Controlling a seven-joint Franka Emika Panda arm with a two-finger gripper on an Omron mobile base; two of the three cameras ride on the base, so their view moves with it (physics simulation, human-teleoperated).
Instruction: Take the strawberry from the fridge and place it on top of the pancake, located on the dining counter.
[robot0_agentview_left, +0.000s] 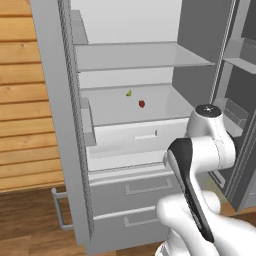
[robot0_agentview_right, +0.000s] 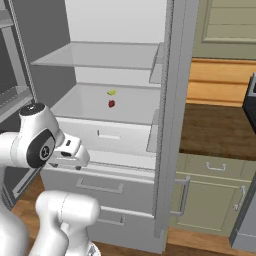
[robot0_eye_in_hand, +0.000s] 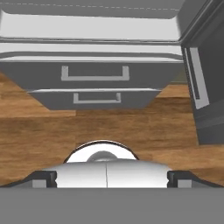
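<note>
Pincer (robot0_eye_in_hand: 107, 177) hangs low before the fridge (robot0_agentview_left: 70, 150), its fingertips (robot0_eye_in_hand: 43, 178) spread wide apart and grasping nothing, aimed down at the wooden floor (robot0_eye_in_hand: 109, 127) and the two lower drawers (robot0_eye_in_hand: 94, 83) at twelve o'clock in the hand view. Beyond the arm, both fridge doors stand swung aside. On the middle shelf (robot0_agentview_left: 165, 107), toward eleven o'clock from the arm's elbow in the left base view, sits the strawberry (robot0_agentview_left: 142, 103), with a small yellow-green fruit (robot0_agentview_left: 129, 93) just behind it. Opening looks done; reaching, grasping, carrying and setting the berry on the pancake all remain.
</note>
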